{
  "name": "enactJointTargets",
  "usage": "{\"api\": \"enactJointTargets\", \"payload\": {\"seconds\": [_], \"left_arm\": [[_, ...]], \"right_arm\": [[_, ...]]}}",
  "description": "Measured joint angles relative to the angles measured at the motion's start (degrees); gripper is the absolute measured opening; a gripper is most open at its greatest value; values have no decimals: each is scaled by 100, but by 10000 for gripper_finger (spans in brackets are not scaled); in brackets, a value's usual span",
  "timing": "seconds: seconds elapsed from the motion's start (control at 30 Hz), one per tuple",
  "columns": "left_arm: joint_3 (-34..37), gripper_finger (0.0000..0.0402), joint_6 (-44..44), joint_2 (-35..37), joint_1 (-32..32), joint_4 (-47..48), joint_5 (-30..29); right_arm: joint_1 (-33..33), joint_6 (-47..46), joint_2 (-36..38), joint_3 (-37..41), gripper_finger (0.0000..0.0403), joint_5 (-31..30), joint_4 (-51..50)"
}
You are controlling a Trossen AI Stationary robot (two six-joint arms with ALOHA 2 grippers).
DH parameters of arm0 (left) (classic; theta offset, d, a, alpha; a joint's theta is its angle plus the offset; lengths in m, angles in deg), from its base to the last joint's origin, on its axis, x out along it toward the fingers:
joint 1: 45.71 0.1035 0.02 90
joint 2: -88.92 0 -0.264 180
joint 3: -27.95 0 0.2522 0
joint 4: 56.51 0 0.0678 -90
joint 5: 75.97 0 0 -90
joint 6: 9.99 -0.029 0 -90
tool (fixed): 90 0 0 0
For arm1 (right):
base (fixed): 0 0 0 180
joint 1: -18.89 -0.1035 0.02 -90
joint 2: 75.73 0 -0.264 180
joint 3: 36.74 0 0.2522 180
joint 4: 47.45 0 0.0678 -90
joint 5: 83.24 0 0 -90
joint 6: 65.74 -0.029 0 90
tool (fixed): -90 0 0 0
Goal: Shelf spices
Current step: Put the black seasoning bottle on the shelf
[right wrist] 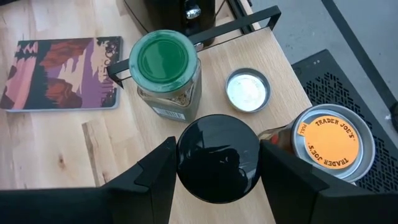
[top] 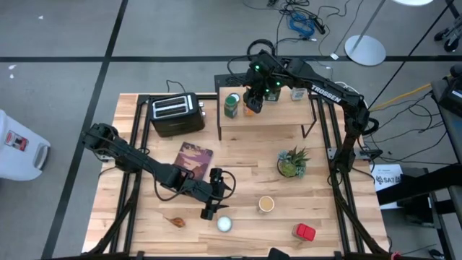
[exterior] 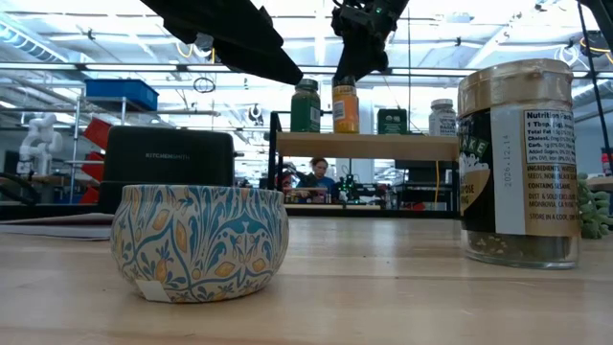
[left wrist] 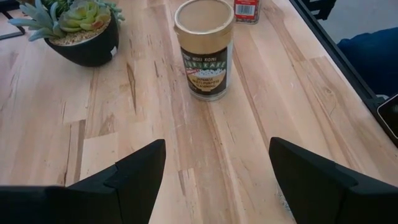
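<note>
I find the right pincer [right wrist: 217, 158] over the shelf [top: 281, 115], jaws closed around a black-lidded jar [right wrist: 217, 155] beside the green-lidded jar [right wrist: 163, 59]. The left pincer [left wrist: 217, 168] stands wide and empty over the tabletop [left wrist: 50, 124], with the tan-topped jar [left wrist: 204, 50] at twelve o'clock from it. I judge this jar rigid, light and smooth-sided, likely glass, so breakable. Best hold: across the round body below the lid, squarely, to prevent slipping.
</note>
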Motion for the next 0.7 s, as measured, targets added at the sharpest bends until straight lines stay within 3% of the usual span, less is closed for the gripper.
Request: {"api": "enactJointTargets", "payload": {"seconds": [0.7], "left_arm": [[0, 297, 8, -2, -63, 17, 0]], "right_arm": [[-11, -69, 3, 369, 201, -2, 188]]}}
